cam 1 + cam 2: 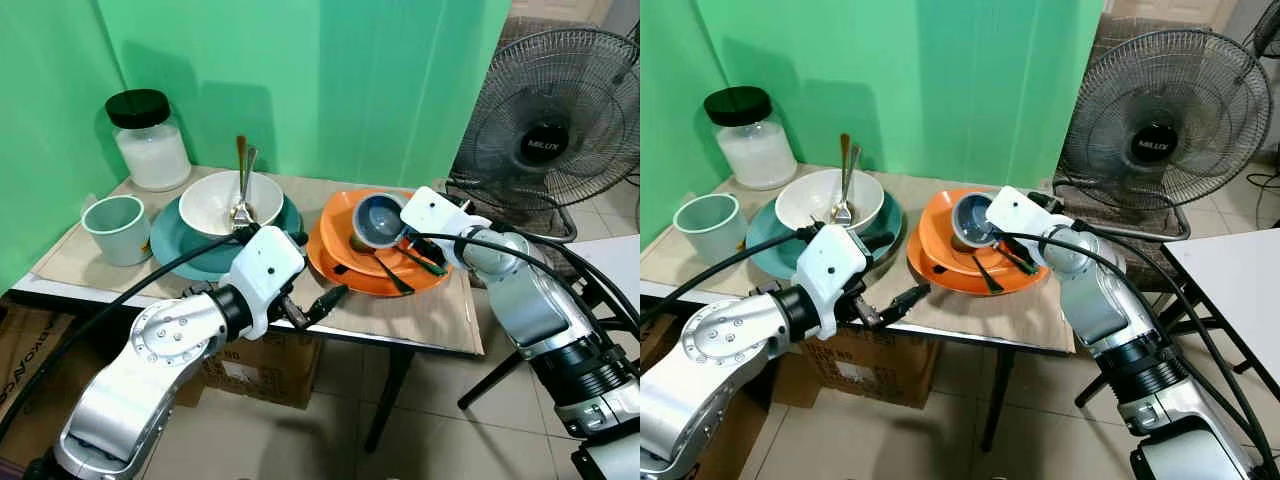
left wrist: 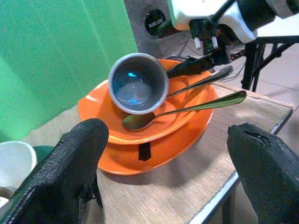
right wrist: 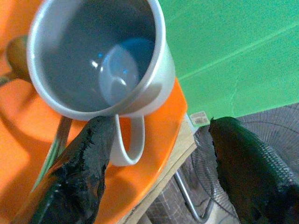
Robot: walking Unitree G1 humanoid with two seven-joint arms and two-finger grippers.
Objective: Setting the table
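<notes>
A grey-blue mug lies tipped on its side on two stacked orange plates, its mouth facing me. Two spoons rest on the top plate beside it. My right gripper is open at the mug's right side; in the right wrist view the mug handle sits between its fingers, close to one of them. My left gripper is open near the table's front edge, just left of the orange plates, with nothing between its fingers.
A white bowl holding upright cutlery sits on a teal plate at the left. A pale green mug and a black-lidded jar stand further left. A floor fan stands right of the table. Cardboard boxes lie underneath.
</notes>
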